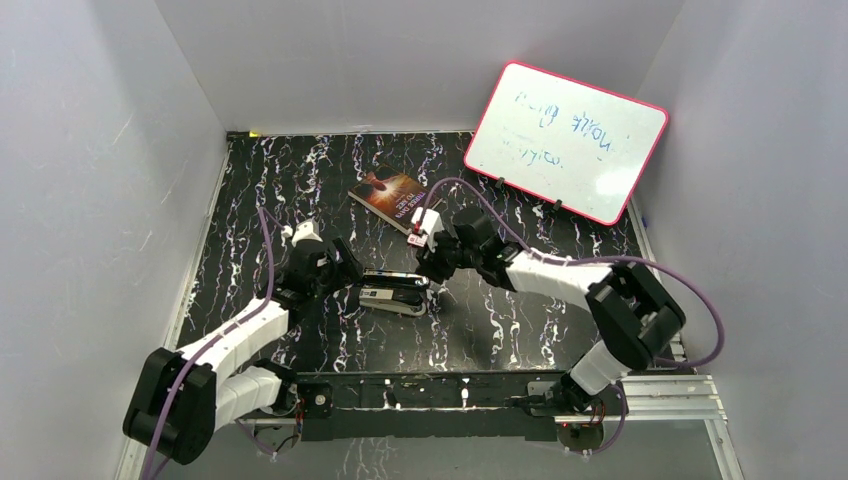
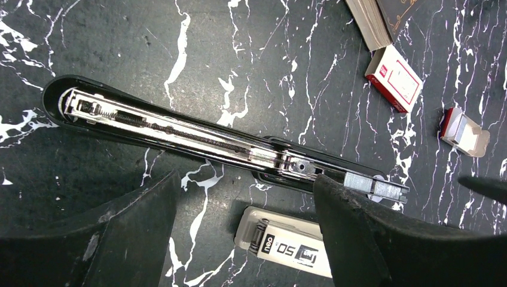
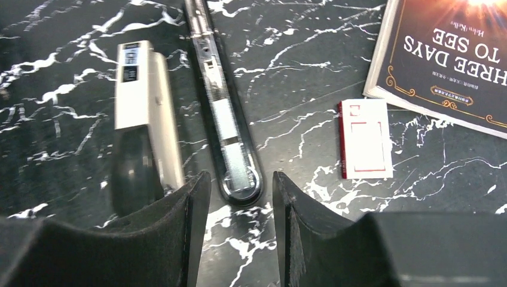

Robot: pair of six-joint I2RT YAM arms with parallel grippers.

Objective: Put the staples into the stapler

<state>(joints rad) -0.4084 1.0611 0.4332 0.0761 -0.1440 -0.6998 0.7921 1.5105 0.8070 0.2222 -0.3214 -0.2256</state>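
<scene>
Right wrist view: staples [image 3: 230,143] lie in stapler [image 3: 206,66] channel, long axis straight away from R gripper [image 3: 240,180], nearer arm. R jaws apart, empty; L gripper [image 2: 246,179] likewise, straddling stapler.

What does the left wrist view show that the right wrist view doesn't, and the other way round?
Only the left wrist: the opened stapler from end to end, with its spring, and a grey tray lying apart from the box.
Only the right wrist: the book cover's title, "THREE DAYS TO SEE".
Both: the staples sitting in the stapler's channel, the white-and-red box, a second, closed stapler beside the channel, and part of the book.
</scene>
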